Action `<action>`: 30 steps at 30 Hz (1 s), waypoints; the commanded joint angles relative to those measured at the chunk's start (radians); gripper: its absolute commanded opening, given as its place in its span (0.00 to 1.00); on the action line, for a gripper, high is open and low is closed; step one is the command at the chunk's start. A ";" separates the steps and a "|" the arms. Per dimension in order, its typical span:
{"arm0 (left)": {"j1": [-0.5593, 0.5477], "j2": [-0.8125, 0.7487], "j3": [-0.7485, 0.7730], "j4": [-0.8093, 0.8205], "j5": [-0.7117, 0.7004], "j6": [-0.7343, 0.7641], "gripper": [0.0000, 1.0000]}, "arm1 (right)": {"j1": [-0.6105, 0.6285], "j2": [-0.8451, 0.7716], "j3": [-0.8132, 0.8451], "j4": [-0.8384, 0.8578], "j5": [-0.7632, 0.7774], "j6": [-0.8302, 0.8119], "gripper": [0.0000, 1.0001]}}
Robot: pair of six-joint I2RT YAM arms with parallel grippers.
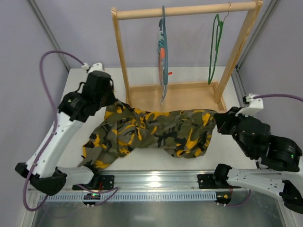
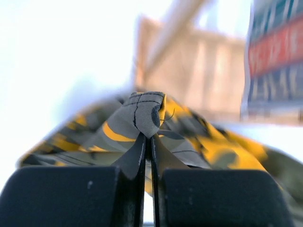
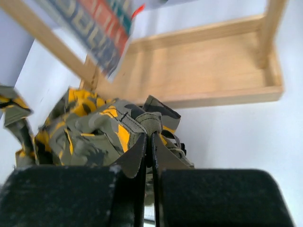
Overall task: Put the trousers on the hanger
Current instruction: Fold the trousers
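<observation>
Fingers (image 2: 135, 158) of the left gripper (image 2: 147, 142): pinch tight on a raised fold of the trousers (image 1: 156, 130), pads almost meeting through the fabric. Same at the right gripper (image 3: 147, 139): clamps a bunched edge of the same cloth between narrow-set jaws. Trousers: held up off the table (image 1: 142, 78) just in front of the wooden rack (image 1: 120, 52), spread between both arms. On the rack's top rail, near its right post: the hanger (image 1: 212, 52), thin green wire. Further left on that rail: a striped cloth (image 1: 163, 52), hanging edge-on.
</observation>
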State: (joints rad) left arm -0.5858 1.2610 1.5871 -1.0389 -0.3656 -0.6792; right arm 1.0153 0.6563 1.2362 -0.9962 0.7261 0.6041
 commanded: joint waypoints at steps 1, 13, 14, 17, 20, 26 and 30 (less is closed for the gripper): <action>0.069 -0.080 0.138 -0.107 -0.286 0.033 0.00 | 0.000 0.032 0.240 -0.152 0.352 -0.012 0.04; 0.342 -0.124 0.123 -0.032 -0.290 0.063 0.00 | -0.001 -0.012 0.369 -0.086 0.402 -0.188 0.04; 0.357 -0.130 0.100 -0.024 -0.236 0.058 0.00 | 0.000 -0.021 0.350 -0.062 0.385 -0.191 0.04; 0.386 -0.176 -0.021 0.020 -0.205 0.035 0.00 | 0.000 -0.026 0.301 -0.062 0.343 -0.191 0.04; 0.425 -0.204 -0.076 0.054 -0.179 0.033 0.00 | 0.000 -0.011 0.283 -0.082 0.349 -0.173 0.04; 0.497 -0.216 -0.085 0.089 -0.151 0.043 0.00 | -0.001 0.029 0.188 -0.076 0.424 -0.081 0.04; 0.599 -0.170 -0.099 0.079 -0.073 0.038 0.00 | -0.003 0.074 0.111 -0.056 0.409 -0.032 0.04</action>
State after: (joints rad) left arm -0.0528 1.0603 1.4792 -1.0180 -0.4858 -0.6434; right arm 1.0142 0.6861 1.3746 -1.1255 1.0943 0.5114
